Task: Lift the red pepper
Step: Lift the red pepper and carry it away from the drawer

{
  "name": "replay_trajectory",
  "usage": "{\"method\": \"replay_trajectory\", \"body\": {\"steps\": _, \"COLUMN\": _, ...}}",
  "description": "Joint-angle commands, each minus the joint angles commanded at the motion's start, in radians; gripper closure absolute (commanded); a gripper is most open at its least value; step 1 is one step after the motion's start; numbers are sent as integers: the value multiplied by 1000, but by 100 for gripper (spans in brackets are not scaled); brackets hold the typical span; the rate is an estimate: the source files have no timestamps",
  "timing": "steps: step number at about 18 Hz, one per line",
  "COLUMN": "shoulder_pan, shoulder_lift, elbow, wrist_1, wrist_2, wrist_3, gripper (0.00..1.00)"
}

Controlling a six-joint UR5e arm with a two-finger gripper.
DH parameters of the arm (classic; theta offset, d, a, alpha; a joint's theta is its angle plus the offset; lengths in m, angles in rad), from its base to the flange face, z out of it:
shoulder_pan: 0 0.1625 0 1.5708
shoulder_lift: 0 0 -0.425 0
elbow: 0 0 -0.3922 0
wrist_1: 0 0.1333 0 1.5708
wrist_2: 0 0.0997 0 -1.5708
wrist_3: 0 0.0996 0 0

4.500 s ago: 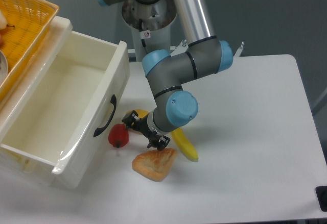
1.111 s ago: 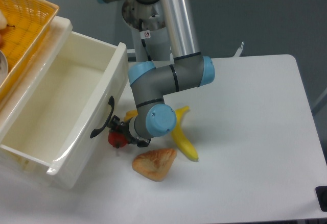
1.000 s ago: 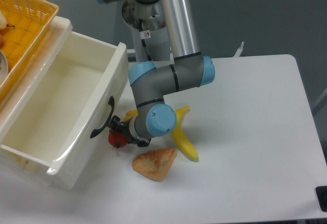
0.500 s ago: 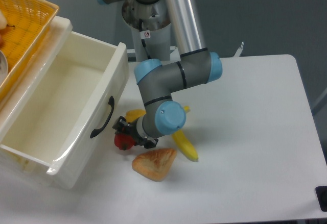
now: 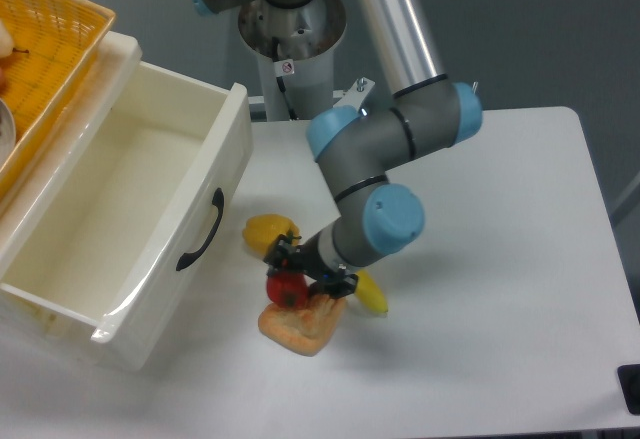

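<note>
Red pepper (image 5: 286, 288) clamped between the gripper (image 5: 303, 272) fingers, over the bread

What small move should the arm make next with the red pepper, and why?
Probably a further move to the right, across the table. The claw appears shut on the small glossy red toy pepper, which hangs right above the orange-tan bread piece, with the yellow pepper and the white open drawer close by. Going that way avoids brushing them.
</note>
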Motion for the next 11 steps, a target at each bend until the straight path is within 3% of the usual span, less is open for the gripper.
{"method": "replay_trajectory", "body": {"steps": 5, "shoulder_pan": 34, "shoulder_lift": -20, "elbow": 40, "wrist_1": 35, "wrist_2": 14, "wrist_3": 64, "gripper": 79}}
{"method": "replay_trajectory", "body": {"steps": 11, "shoulder_pan": 84, "shoulder_lift": -20, "elbow": 84, "wrist_1": 75, "wrist_2": 184, "wrist_3": 195, "gripper": 79}}
